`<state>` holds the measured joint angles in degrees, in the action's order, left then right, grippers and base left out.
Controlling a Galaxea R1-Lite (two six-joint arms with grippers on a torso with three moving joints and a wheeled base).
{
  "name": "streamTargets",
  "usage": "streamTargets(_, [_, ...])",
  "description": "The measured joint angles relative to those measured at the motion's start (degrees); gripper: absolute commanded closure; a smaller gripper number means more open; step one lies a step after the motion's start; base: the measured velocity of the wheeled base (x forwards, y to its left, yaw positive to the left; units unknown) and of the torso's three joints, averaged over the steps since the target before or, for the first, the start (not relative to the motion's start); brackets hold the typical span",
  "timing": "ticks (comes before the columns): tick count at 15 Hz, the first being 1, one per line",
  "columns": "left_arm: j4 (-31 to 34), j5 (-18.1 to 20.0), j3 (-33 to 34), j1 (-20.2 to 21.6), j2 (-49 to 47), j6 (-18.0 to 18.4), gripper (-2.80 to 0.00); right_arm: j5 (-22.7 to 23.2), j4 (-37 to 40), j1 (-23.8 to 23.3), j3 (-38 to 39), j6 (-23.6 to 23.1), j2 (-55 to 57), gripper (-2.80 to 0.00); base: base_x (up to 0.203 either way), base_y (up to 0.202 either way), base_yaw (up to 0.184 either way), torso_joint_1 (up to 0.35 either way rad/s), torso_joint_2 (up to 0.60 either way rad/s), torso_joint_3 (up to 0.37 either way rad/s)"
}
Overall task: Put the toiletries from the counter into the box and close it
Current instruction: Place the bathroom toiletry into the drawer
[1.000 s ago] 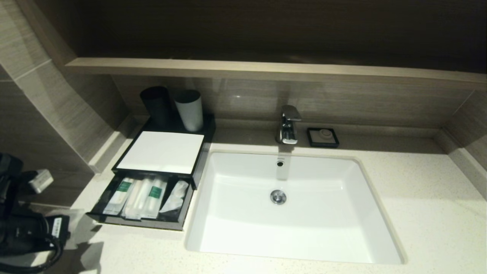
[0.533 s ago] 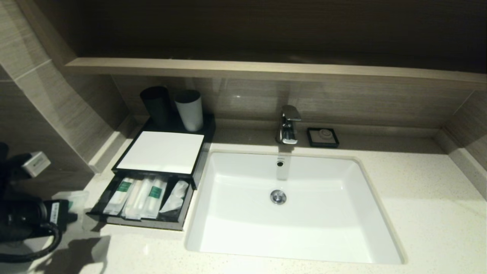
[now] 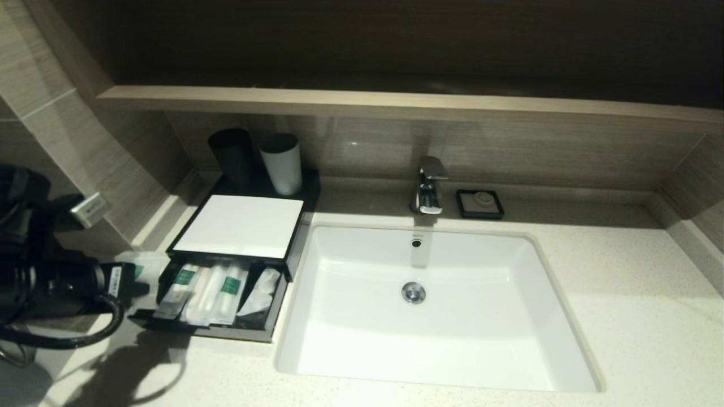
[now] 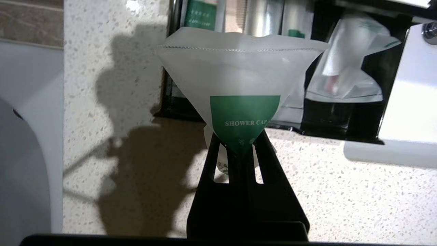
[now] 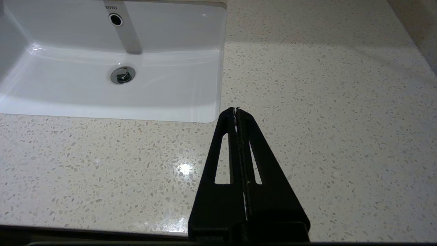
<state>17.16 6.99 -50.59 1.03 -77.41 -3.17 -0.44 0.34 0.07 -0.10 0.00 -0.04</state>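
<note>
My left gripper (image 4: 240,150) is shut on the lower corner of a white sachet (image 4: 239,71) with a green "SHOWER CAP" mark. In the head view, the left gripper (image 3: 134,280) holds this sachet (image 3: 146,262) above the counter (image 3: 633,294), just left of the box's open drawer (image 3: 226,332). The box (image 3: 237,226) is black with a white top panel. Several toiletries lie in the drawer, among them green-marked sachets (image 3: 182,282) and a crumpled clear packet (image 3: 260,291). My right gripper (image 5: 236,111) is shut and empty over bare counter right of the basin (image 5: 102,92); it is outside the head view.
A black cup (image 3: 233,155) and a white cup (image 3: 281,164) stand on the back of the box's top. The white basin (image 3: 430,339) lies right of the drawer, with a chrome faucet (image 3: 428,186) and a small black soap dish (image 3: 480,203) behind it. A wood-look shelf (image 3: 396,104) runs overhead.
My left arm has risen and moved right and away from me, carrying the sachet from the counter's near left corner up to the drawer's left side. The drawer's contents are unchanged.
</note>
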Motion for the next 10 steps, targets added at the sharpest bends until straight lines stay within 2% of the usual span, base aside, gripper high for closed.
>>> streamTargets(10, [1.0, -0.8, -10.4, -8.1, -11.8, -2.1, 0.00, 0.0, 0.0, 0.0, 0.0, 0.0, 0.0, 0.00, 0.000, 0.000, 0.000, 0.000, 0.00, 0.000])
